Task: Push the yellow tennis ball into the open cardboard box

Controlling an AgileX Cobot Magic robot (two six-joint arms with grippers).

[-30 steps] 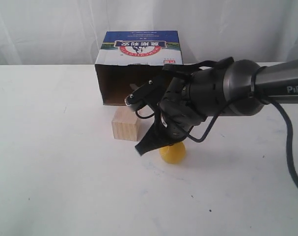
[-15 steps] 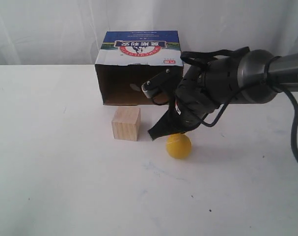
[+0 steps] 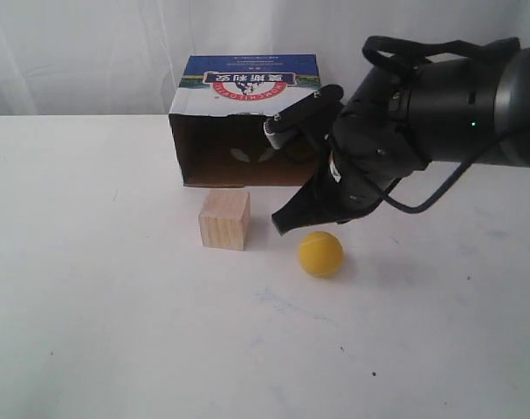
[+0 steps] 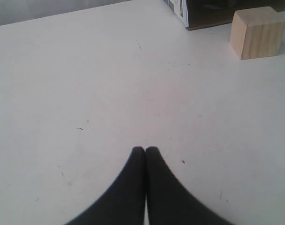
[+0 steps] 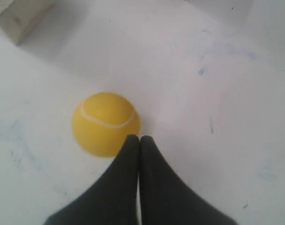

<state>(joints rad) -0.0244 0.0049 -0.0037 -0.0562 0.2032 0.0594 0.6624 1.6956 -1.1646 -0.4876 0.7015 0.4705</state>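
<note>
On the table [image 3: 116,332], the ball [image 3: 320,253] is found nearest the camera in the exterior view, lying free on the bare top. Just beyond it, between 10 and 11 o'clock from the ball, the right gripper [image 3: 286,222] is held raised with its fingers pressed together and nothing between them. A narrow gap appears to be left between tip and ball. The cube [image 3: 225,219] is set farther out, between 9 and 10 o'clock, apart from both. Farthest back, at about 11 o'clock from the ball, the box [image 3: 247,100] is laid with its dark mouth turned toward the ball. The tip is thus placed almost on the line from ball to box, the wrong side for a push. It is judged that it must first be brought round to the ball's 5 o'clock side. The left gripper [image 4: 145,151], seen only in its wrist view, is likewise closed on nothing. No ball is shown there, so the right arm is taken as the nearer.
</note>
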